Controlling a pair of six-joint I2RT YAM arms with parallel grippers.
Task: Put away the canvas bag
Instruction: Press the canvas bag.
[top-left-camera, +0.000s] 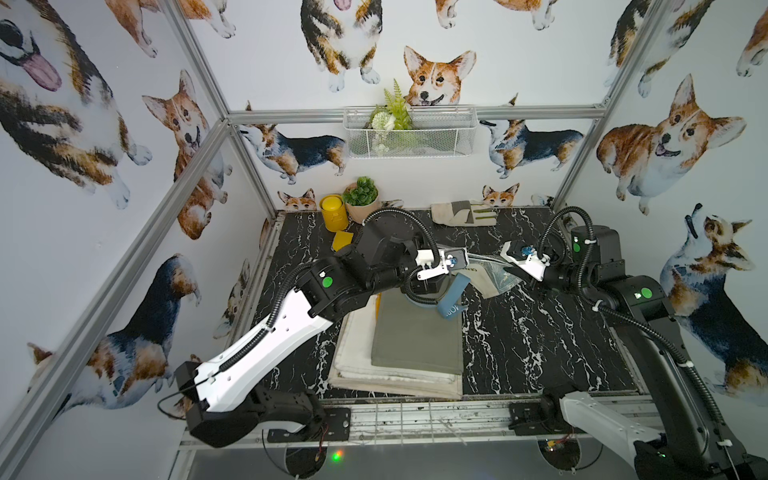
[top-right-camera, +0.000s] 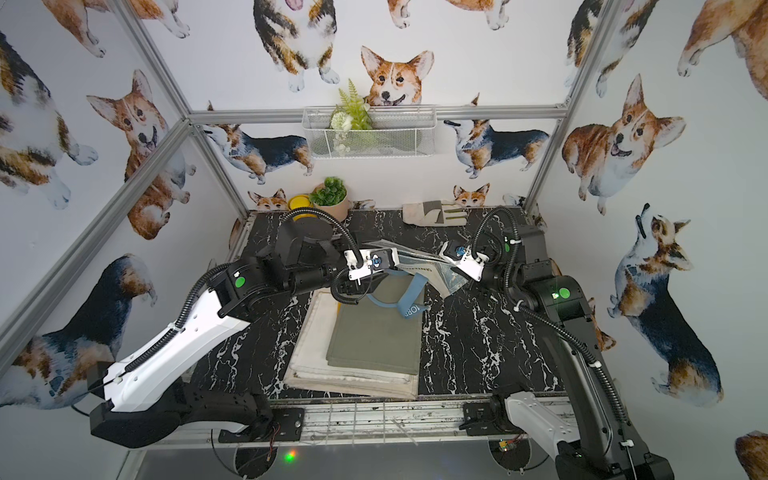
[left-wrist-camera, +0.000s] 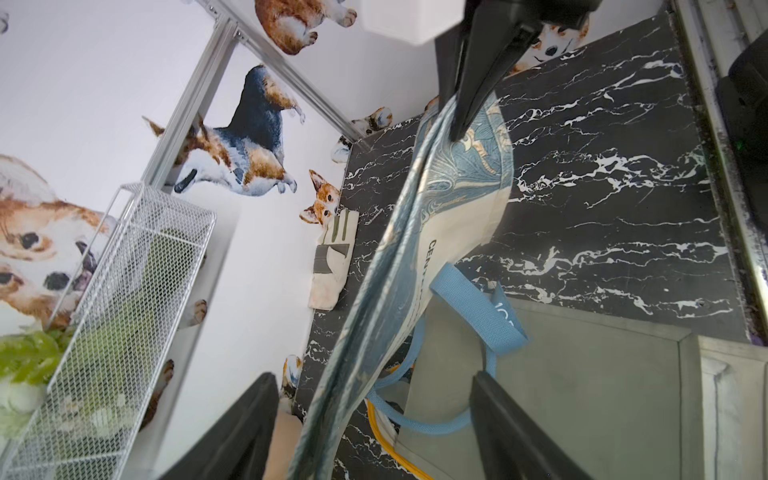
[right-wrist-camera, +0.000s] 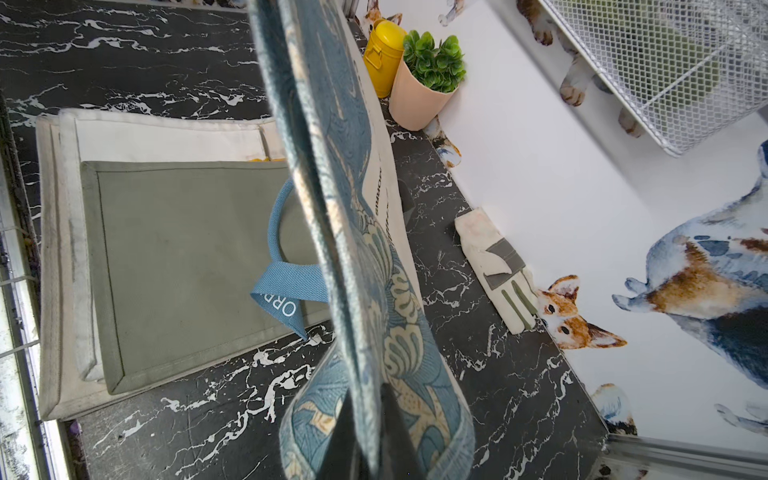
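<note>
The canvas bag (top-left-camera: 494, 274) (top-right-camera: 432, 270) is cream with a blue leaf print and blue handles (top-left-camera: 453, 297). It hangs folded flat above the black marble table, in both top views. My right gripper (right-wrist-camera: 365, 392) (top-left-camera: 505, 268) is shut on one end of the bag (right-wrist-camera: 353, 208). My left gripper (left-wrist-camera: 372, 376) (top-left-camera: 473, 266) is open at the other end. The bag's edge (left-wrist-camera: 457, 199) runs between its spread fingers without being pinched. One handle (left-wrist-camera: 478, 311) (right-wrist-camera: 286, 286) dangles over a folded stack.
A white wire basket (top-left-camera: 457, 141) hangs on the back wall with greenery and a green cloth inside. A grey-green cloth on cream ones forms a stack (top-left-camera: 415, 345) at the table's front. A glove (top-left-camera: 463, 214), yellow can (top-left-camera: 332, 212) and potted plant (top-left-camera: 361, 199) line the back.
</note>
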